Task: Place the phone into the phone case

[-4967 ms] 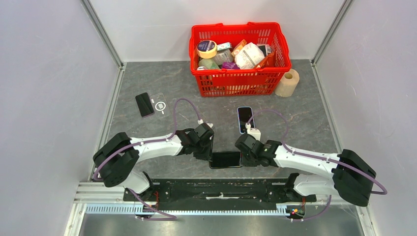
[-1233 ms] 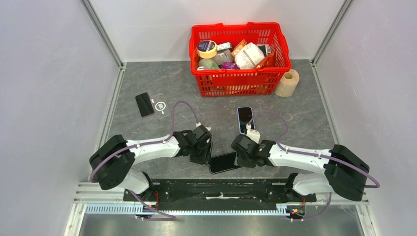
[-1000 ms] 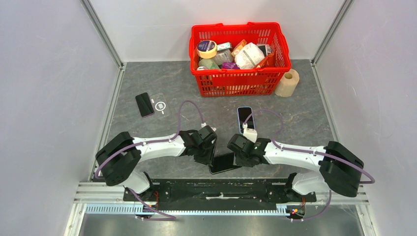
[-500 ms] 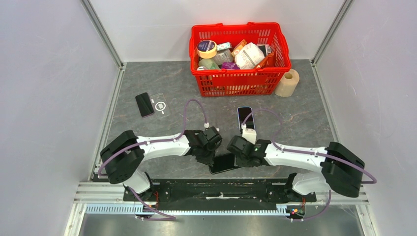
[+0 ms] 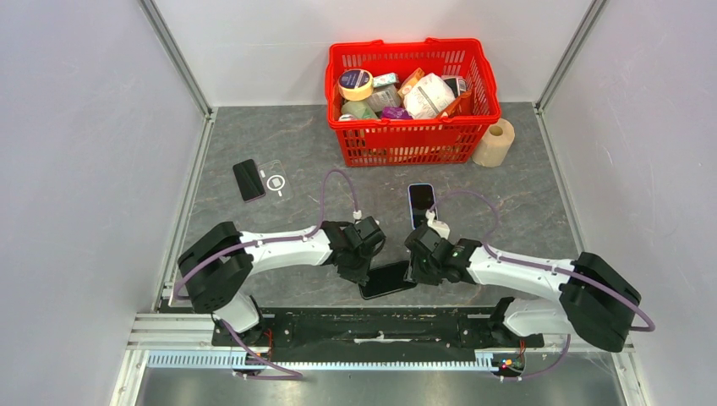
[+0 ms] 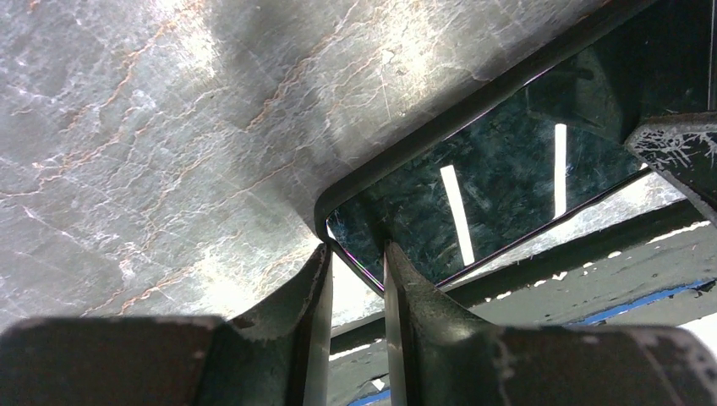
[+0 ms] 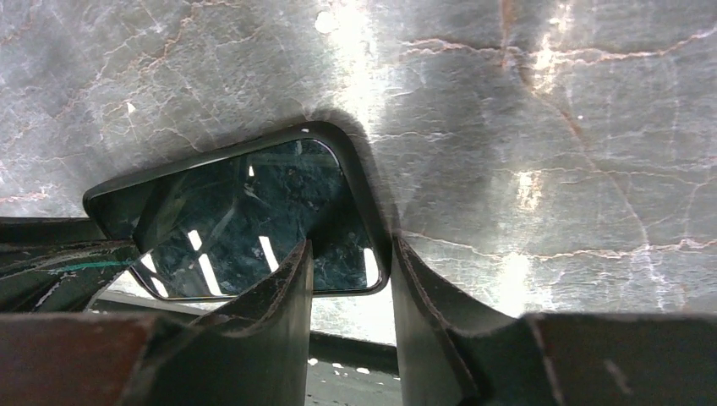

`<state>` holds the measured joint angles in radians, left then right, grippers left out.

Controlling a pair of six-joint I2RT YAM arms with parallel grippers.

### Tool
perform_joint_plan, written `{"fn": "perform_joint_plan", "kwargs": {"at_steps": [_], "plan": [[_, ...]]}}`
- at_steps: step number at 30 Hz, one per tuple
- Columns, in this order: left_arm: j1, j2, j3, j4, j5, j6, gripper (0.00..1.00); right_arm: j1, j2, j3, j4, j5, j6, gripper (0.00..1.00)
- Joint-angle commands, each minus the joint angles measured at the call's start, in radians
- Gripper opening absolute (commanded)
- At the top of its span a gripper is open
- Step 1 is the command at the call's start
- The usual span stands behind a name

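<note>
Reaching inward, left end effector [image 6: 355, 254] and right end effector [image 7: 349, 254] pinch phone [image 5: 387, 279].

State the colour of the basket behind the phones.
Red basket; best in the top external view.

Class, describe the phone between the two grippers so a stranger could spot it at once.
From the red basket at the back, come straight toward the arms' bases. There a dark phone sits crosswise, pinched by the left gripper and right gripper; the blue-edged phone and the small black phone lie untouched farther back.
</note>
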<state>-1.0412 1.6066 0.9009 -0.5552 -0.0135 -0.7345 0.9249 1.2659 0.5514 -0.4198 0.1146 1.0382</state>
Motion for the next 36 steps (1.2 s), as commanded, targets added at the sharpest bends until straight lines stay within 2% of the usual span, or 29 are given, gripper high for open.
{"fn": "perform_joint_plan", "kwargs": {"at_steps": [1, 7, 13, 16, 18, 20, 24, 26, 28, 33, 36], "plan": [[-0.029, 0.116, -0.012, 0.113, -0.048, -0.007, 0.06, 0.092, 0.163, 0.002, 0.063, 0.033, 0.020, 0.32], [-0.058, 0.149, -0.008, 0.142, -0.045, -0.048, 0.02, 0.177, 0.307, 0.115, 0.032, 0.082, 0.033, 0.10], [-0.057, 0.081, -0.018, 0.110, -0.088, -0.047, 0.02, 0.150, 0.230, 0.106, 0.003, 0.109, 0.017, 0.13], [-0.055, 0.038, 0.007, 0.069, -0.115, -0.019, 0.05, 0.115, 0.155, 0.098, -0.028, 0.110, -0.001, 0.26], [-0.055, 0.008, 0.028, 0.057, -0.121, 0.016, 0.13, 0.090, 0.090, 0.089, -0.052, 0.109, -0.011, 0.37], [-0.056, -0.022, 0.046, 0.051, -0.121, 0.068, 0.27, 0.057, 0.018, 0.078, -0.074, 0.102, -0.019, 0.48], [-0.059, -0.068, 0.073, 0.070, -0.074, 0.213, 0.65, -0.020, -0.153, 0.047, -0.126, 0.080, -0.026, 0.71], [-0.061, -0.073, 0.087, 0.082, -0.052, 0.283, 0.79, -0.056, -0.233, 0.036, -0.153, 0.077, -0.024, 0.79], [-0.067, -0.060, 0.114, 0.087, -0.013, 0.349, 0.84, -0.085, -0.298, 0.033, -0.184, 0.075, -0.024, 0.85], [-0.106, 0.019, 0.203, 0.049, -0.012, 0.534, 0.86, -0.132, -0.414, 0.035, -0.245, 0.090, -0.016, 0.96], [-0.140, 0.094, 0.274, 0.009, -0.017, 0.609, 0.87, -0.152, -0.452, 0.044, -0.266, 0.085, -0.025, 0.97]]}}
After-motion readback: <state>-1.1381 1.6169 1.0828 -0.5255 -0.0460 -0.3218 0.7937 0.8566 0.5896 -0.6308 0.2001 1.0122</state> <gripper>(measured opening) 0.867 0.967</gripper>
